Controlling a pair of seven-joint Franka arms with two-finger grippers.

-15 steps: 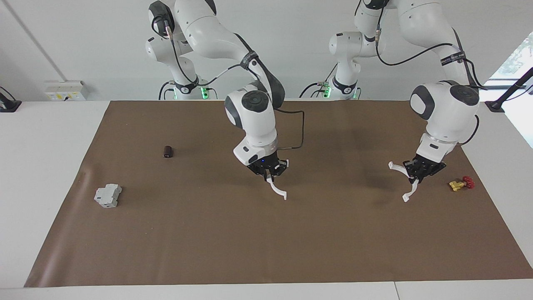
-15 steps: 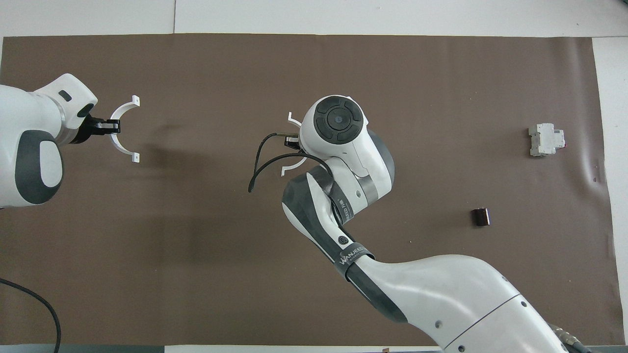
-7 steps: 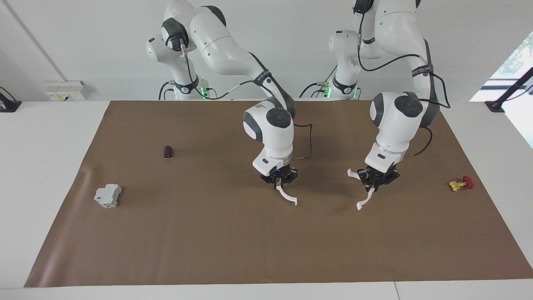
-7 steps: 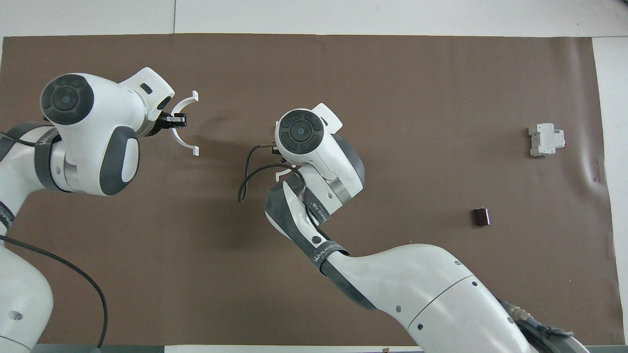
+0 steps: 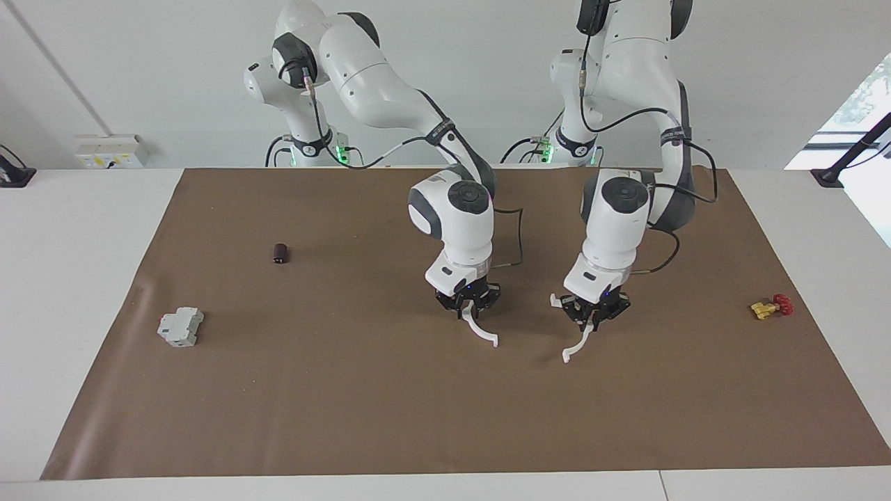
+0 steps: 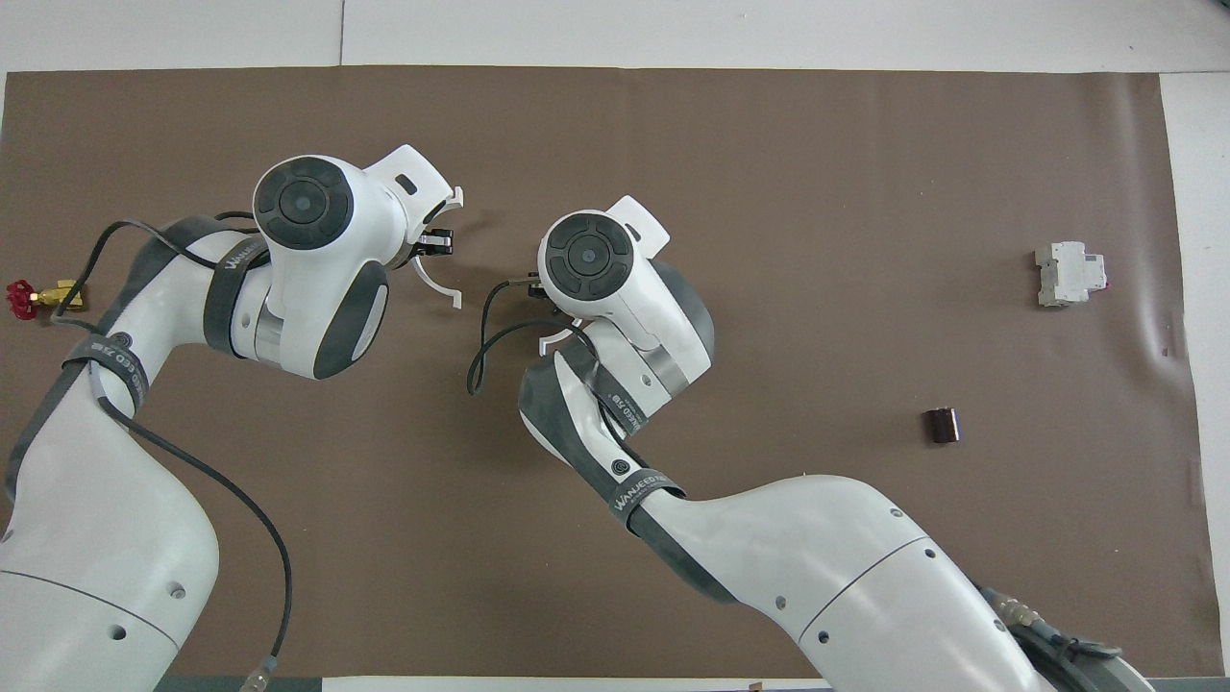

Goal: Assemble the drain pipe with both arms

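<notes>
The drain pipe is in two white half-ring arcs, one held in my left gripper and the other being let go by my right, low over the brown mat near the table's middle. My right gripper [image 5: 468, 307] is opening to let go of one arc [image 5: 482, 333]. In the overhead view that arm's wrist hides its gripper and only an end of its arc [image 6: 553, 338] shows. My left gripper [image 5: 595, 314] [image 6: 438, 246] is shut on the other arc [image 5: 576, 345] [image 6: 438, 289]. The two arcs are side by side with a gap between them and do not touch.
A grey boxy block [image 5: 181, 327] [image 6: 1067, 274] and a small dark cylinder [image 5: 280, 253] [image 6: 942, 425] lie toward the right arm's end of the mat. A small red and yellow valve [image 5: 769, 306] [image 6: 34, 296] lies toward the left arm's end.
My left gripper has carried its arc from near the valve toward the table's middle, close to the right gripper. My right gripper shifted slightly toward it, and is now opening.
</notes>
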